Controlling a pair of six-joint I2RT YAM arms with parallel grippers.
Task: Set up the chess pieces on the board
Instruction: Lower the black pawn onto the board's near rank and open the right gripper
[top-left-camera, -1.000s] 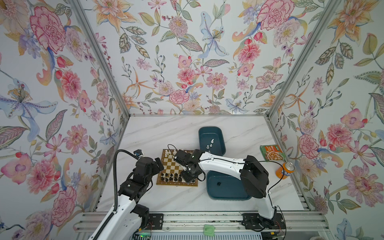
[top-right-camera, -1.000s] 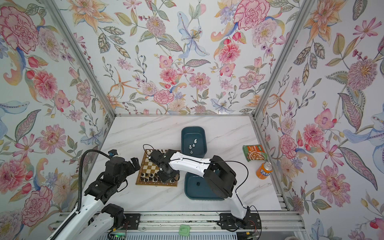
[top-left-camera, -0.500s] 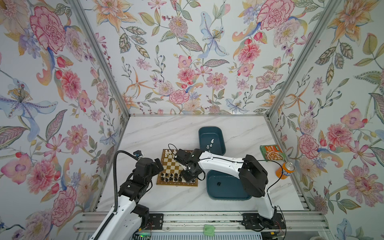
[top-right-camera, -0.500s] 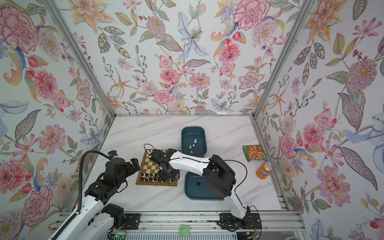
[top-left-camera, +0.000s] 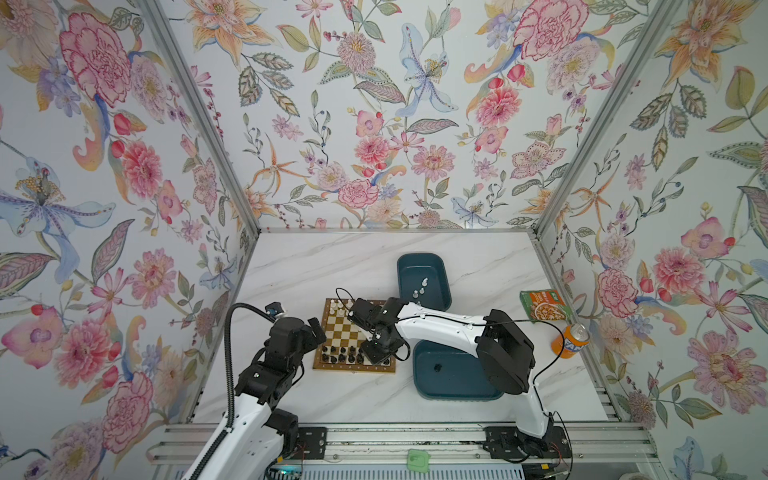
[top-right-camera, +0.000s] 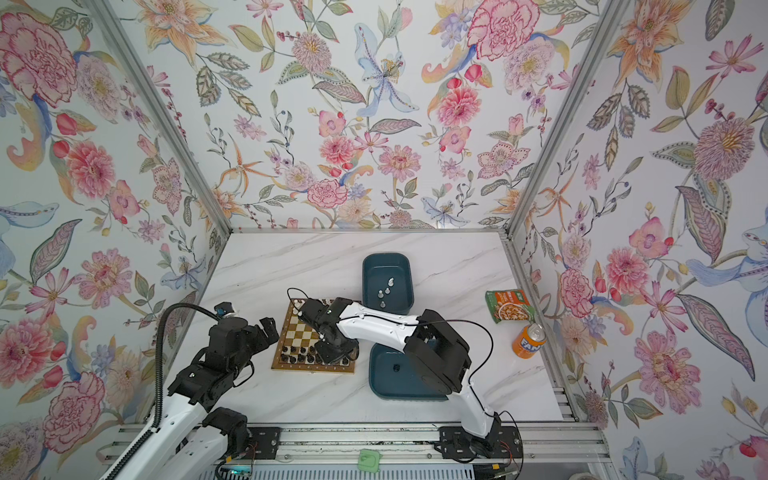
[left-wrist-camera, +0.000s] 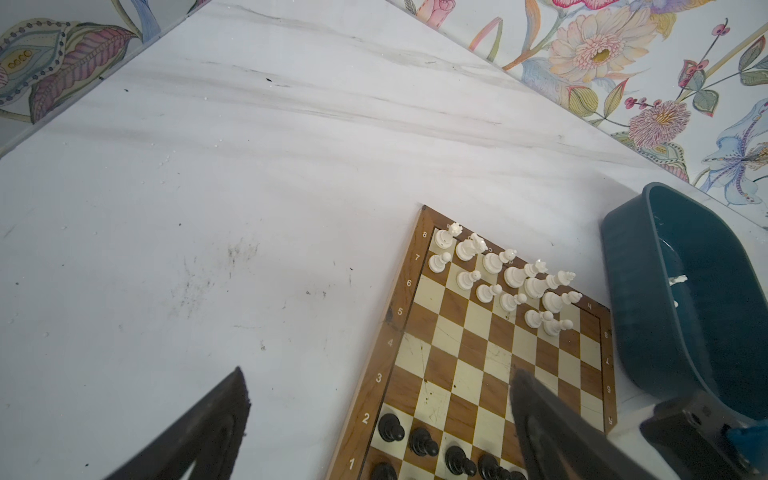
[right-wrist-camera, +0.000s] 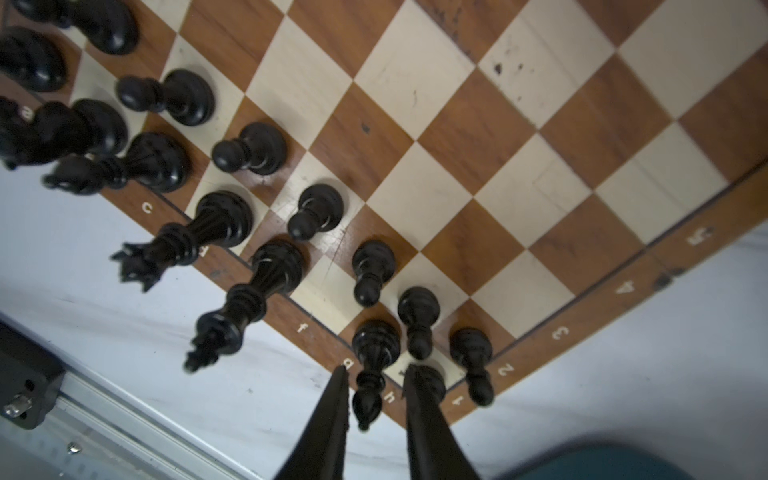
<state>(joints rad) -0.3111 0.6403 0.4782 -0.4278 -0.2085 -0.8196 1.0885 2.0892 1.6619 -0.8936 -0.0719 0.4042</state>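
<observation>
The board (top-left-camera: 353, 332) (top-right-camera: 309, 332) lies mid-table, with black chess pieces (top-left-camera: 345, 353) in its near rows and white ones (top-left-camera: 336, 307) at its far-left corner. My right gripper (top-left-camera: 374, 353) (right-wrist-camera: 376, 372) hangs over the near-right corner. Its jaws stand slightly open around a black bishop (right-wrist-camera: 376, 340) upright on its square, with a gap on one side. Another black piece (right-wrist-camera: 434, 376) is partly hidden behind one finger. My left gripper (top-left-camera: 318, 328) (left-wrist-camera: 377, 371) hovers wide open and empty over the board's left edge, beside the black pawns (left-wrist-camera: 419, 440).
A teal tub (top-left-camera: 424, 266) behind the board holds a few white pieces (top-left-camera: 419, 289). A second teal tub (top-left-camera: 449, 374) to the board's right holds one black piece (top-left-camera: 437, 367), under my right arm. A green packet (top-left-camera: 542, 305) and an orange can (top-left-camera: 571, 340) sit far right.
My right gripper's jaws have parted from the black bishop, which now stands free on the board. Neither arm has visibly shifted.
</observation>
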